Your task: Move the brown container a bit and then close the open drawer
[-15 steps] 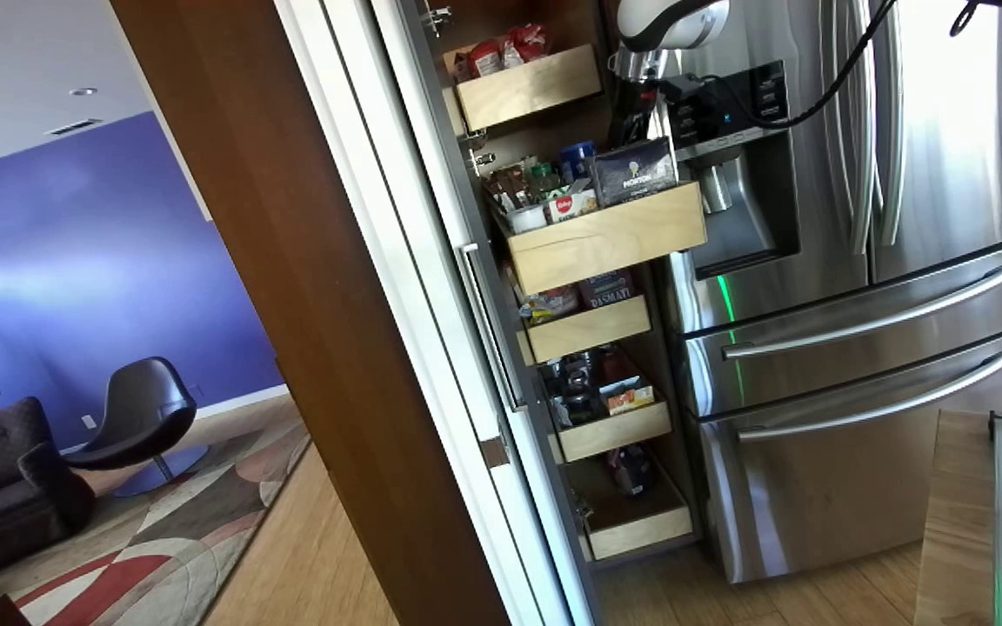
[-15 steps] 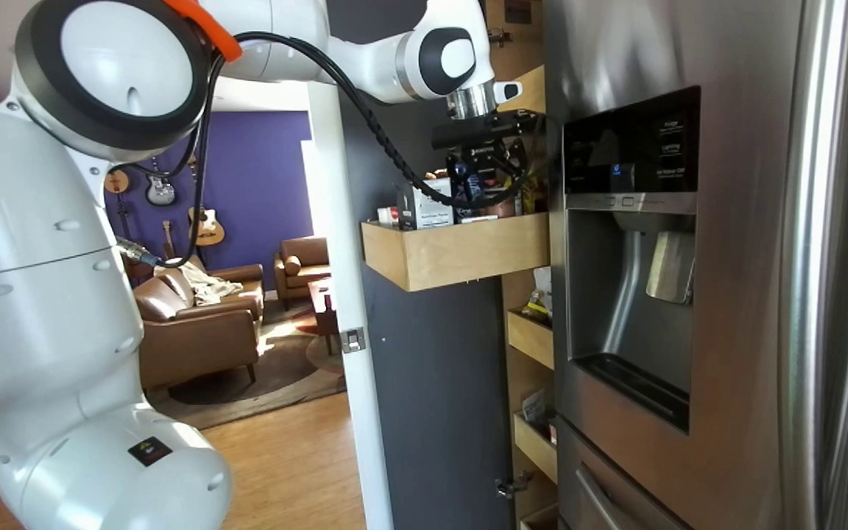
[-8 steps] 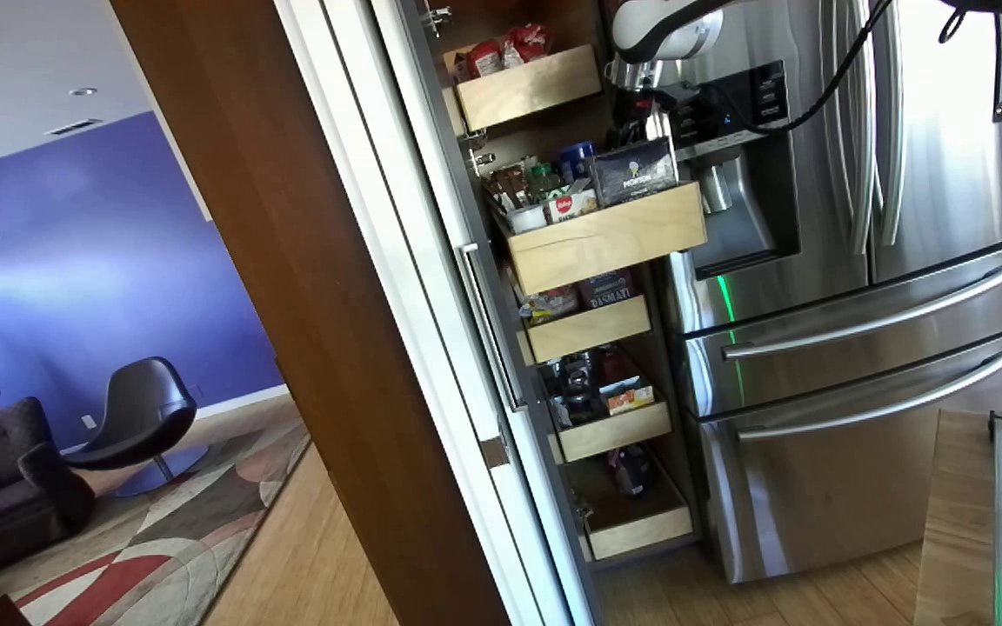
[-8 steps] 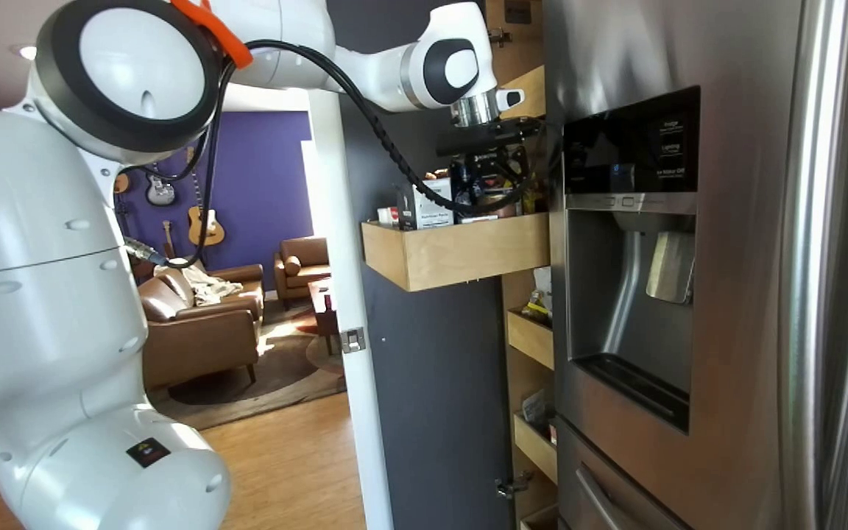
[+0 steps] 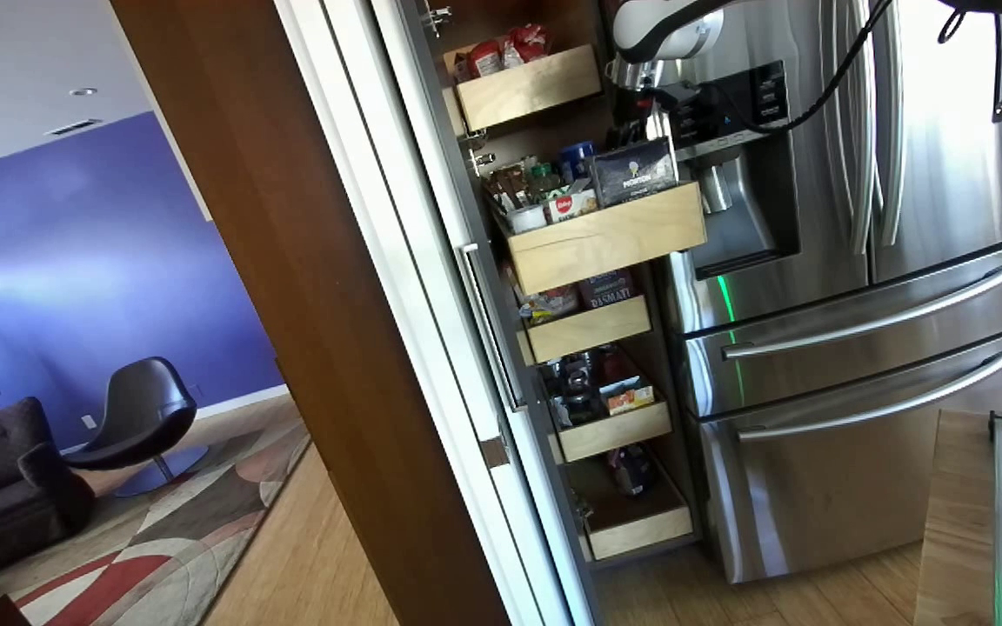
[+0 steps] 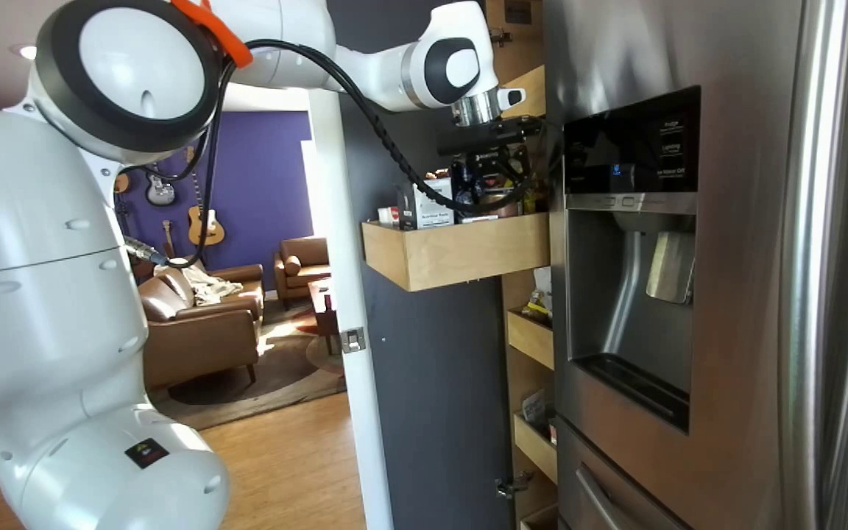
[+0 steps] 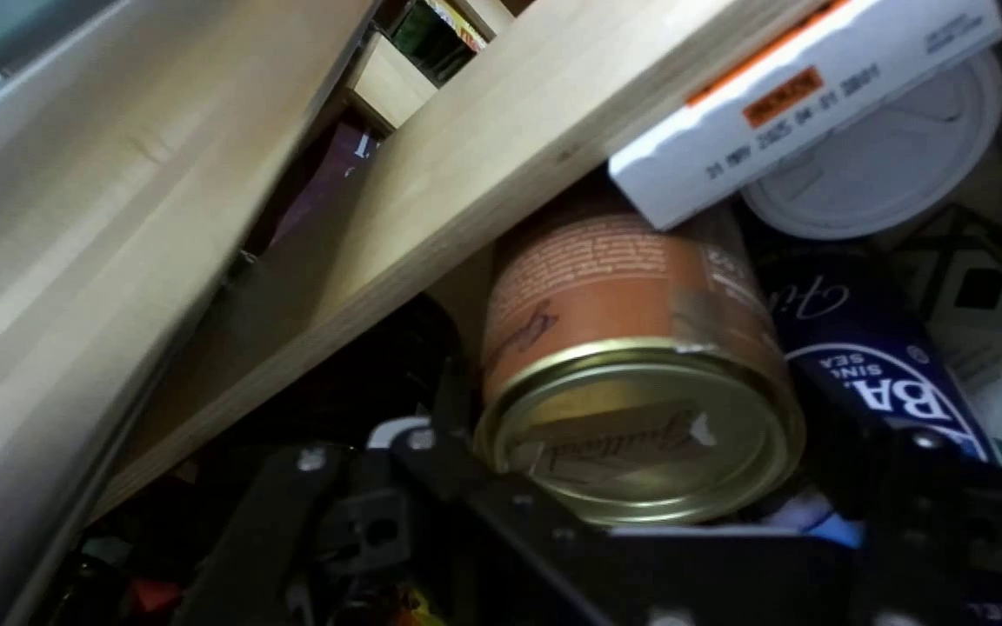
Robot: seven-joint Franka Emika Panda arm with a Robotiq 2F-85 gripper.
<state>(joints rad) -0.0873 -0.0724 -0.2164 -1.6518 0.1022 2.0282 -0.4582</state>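
Note:
The brown container (image 7: pixel 588 287) is a can with a gold metal rim, standing in the open drawer near its wooden side wall (image 7: pixel 431 209). In the wrist view my gripper (image 7: pixel 637 387) reaches down over it, with one finger against each side; the fingers look shut on the can. The contact on the right side is dark and hard to see. The open drawer's pale front panel (image 5: pixel 610 239) sticks out past the drawers below it; the same panel (image 6: pixel 475 250) shows in both exterior views. From outside, my gripper (image 6: pixel 494 188) is partly covered by the cable.
A blue salt can (image 7: pixel 875 339) and a white box (image 7: pixel 805 104) crowd the brown container. A dark Morton box (image 5: pixel 636 169) stands behind the drawer front. The steel fridge (image 6: pixel 630 456) is close on one side, the grey door (image 6: pixel 439 383) on the other. Another drawer (image 5: pixel 527 87) hangs above.
Over the last second my gripper has sunk a little lower into the drawer, and its jaws have narrowed slightly around the can. The drawer has not moved. The last half second shows almost no motion.

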